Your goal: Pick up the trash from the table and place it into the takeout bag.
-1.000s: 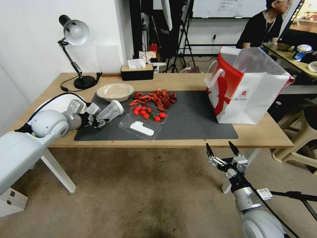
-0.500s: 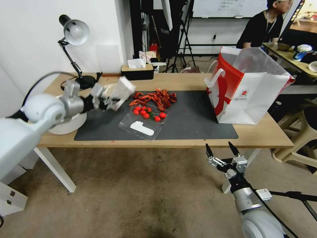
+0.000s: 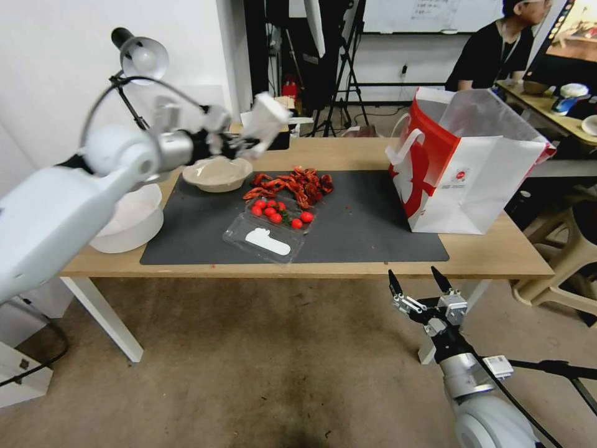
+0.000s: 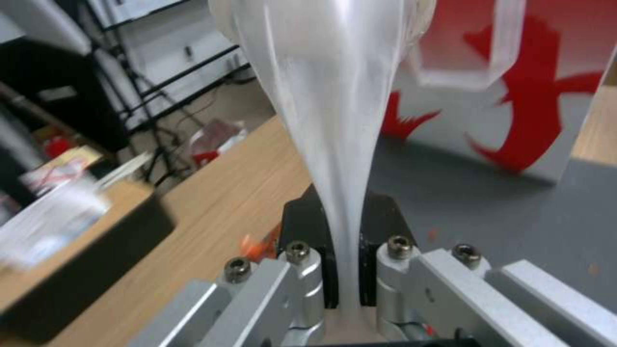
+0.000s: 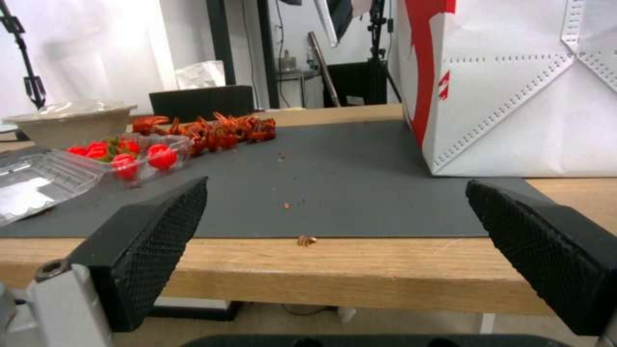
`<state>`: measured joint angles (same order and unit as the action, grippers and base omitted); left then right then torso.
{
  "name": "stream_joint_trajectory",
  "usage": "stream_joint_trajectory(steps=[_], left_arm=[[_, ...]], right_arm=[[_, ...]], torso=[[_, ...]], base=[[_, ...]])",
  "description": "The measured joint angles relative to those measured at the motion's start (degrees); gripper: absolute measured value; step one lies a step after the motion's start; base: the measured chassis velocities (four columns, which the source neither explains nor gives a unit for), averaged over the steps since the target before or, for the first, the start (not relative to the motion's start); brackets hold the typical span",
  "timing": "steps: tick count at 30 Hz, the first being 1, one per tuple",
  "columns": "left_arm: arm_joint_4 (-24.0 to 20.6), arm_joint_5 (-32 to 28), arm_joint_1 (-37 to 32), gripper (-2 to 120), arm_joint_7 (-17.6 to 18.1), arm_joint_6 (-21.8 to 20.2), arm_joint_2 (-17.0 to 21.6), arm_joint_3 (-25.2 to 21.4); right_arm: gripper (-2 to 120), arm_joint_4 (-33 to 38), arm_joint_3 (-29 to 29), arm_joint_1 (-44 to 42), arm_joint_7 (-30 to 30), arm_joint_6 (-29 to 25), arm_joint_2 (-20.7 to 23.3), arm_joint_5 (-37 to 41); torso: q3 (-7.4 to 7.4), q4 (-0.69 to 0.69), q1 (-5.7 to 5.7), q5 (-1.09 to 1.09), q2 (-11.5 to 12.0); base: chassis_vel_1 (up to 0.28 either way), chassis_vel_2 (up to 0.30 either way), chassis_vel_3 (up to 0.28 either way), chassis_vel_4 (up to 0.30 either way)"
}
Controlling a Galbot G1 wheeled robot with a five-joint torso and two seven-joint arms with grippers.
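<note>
While the right end effector [image 3: 418, 281] hung released in front of the light-wood bench [image 3: 348, 152], the left end effector [image 3: 239, 144] grasped the clear white-lidded plastic cup [image 3: 264, 123] above it.

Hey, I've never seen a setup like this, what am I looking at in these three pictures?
It is a two-armed robot clearing a table. The wide picture comes from its head camera; the other two come from cameras on its wrists. The left tool is raised over the table, pinching a clear plastic cup, squeezed flat between the fingers in the left wrist picture. The right tool hangs open just in front of the table's front edge. On the dark mat lie a beige bowl, red crayfish shells, a clear tray of tomatoes and the takeout bag.
</note>
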<state>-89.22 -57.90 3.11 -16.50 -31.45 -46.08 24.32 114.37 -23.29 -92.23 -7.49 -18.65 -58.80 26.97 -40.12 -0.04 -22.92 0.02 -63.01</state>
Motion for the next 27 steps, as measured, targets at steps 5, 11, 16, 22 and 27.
stream_joint_trajectory(steps=[5,11,16,22,27], left_arm=[[5.54,-0.18,5.91,3,0.33,-0.03,-7.97,3.7],[11.81,0.35,9.6,3,-0.17,1.54,-16.93,6.1],[16.36,0.81,11.57,3,-1.0,3.22,-22.78,6.41],[19.5,0.6,13.54,3,-1.47,4.4,-27.16,6.49],[24.81,0.95,15.27,3,-1.98,6.62,-32.5,6.68]], right_arm=[[100,0.07,-0.5,-0.32,-0.07,0.02,-0.62,-0.25],[100,0.24,-1.67,-1.3,0.13,-0.11,-1.26,-0.49],[100,0.24,-2.13,-1.76,0.23,-0.26,-1.79,-0.71],[100,0.24,-2.16,-2.16,0.25,-0.4,-2.07,-1.15],[100,0.52,-2.68,-2.83,0.32,-0.44,-2.09,-1.22]], torso=[[0.0,0.05,0.0,0.0,-0.01],[0.0,0.04,0.0,-0.01,-0.01],[0.0,0.04,0.0,-0.01,-0.01],[0.01,0.05,0.0,-0.01,-0.01],[0.01,0.05,0.0,-0.02,-0.01]], base=[[0.0,0.0,0.0,0.0],[0.0,0.0,0.0,0.0],[0.0,0.0,0.0,0.0],[0.0,0.0,0.0,0.0],[0.0,0.0,0.0,0.0]])
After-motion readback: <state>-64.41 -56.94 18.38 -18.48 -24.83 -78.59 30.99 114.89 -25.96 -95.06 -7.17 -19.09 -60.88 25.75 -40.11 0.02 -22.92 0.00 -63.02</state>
